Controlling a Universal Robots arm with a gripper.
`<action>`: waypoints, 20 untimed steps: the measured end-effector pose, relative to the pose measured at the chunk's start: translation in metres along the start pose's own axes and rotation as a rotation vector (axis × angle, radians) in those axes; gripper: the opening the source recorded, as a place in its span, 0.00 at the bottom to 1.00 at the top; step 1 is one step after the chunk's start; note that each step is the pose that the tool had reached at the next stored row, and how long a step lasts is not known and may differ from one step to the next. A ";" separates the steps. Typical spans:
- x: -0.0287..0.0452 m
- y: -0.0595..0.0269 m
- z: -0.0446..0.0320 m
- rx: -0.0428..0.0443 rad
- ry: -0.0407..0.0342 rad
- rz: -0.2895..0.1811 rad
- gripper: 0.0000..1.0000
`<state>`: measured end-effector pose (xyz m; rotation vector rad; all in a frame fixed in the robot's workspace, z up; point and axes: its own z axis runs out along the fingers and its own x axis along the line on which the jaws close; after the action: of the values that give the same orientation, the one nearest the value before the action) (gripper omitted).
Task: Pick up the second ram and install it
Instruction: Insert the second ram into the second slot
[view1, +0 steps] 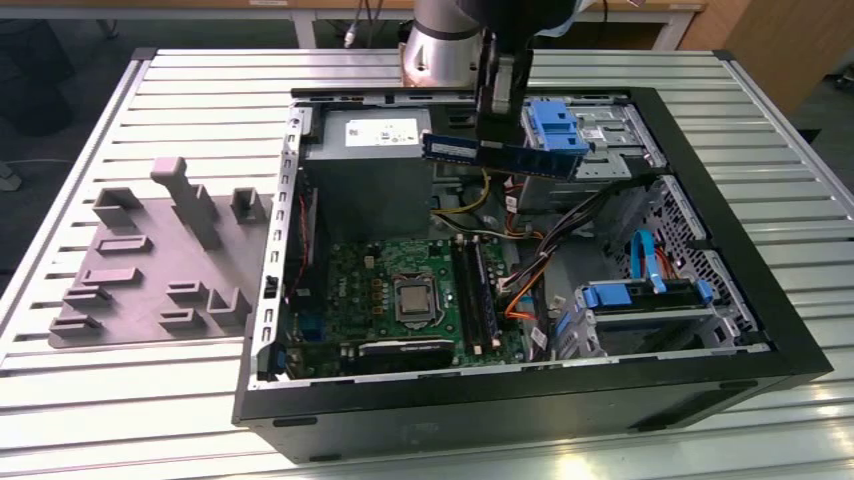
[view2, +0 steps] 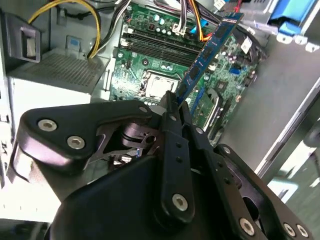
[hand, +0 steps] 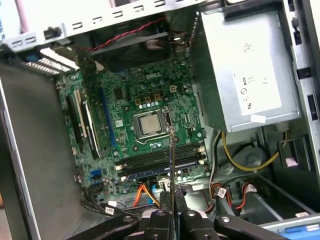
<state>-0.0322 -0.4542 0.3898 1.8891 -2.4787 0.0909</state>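
The second ram (view1: 505, 153), a long blue-green stick with black chips, hangs level in the air above the open computer case, over its back half. My gripper (view1: 501, 118) is shut on its upper edge near the middle. In the second wrist view the ram (view2: 210, 50) juts out from my gripper (view2: 175, 102) over the green motherboard (view2: 150, 60). The first wrist view has the ram (hand: 171, 160) edge-on above my gripper (hand: 171, 216), lined up near the long black memory slots (hand: 155, 161). Those slots (view1: 475, 290) lie well below the stick, beside the processor socket (view1: 415, 297).
The black case (view1: 721, 250) has a grey power supply (view1: 367, 150) at the back, blue drive caddies (view1: 554, 125) (view1: 641, 295) on the exterior view's right, and loose orange and yellow cables (view1: 527, 290). A grey tray with raised blocks (view1: 154, 260) sits on the slatted table (view1: 120, 400).
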 end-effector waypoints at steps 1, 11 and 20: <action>0.0000 0.0000 0.0003 -0.0008 0.0009 0.017 0.14; -0.0002 0.0001 0.0036 -0.0096 0.0094 0.193 0.14; -0.0004 0.0002 0.0069 -0.0171 0.0183 0.352 0.14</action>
<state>-0.0322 -0.4542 0.3829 1.4180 -2.7592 0.0917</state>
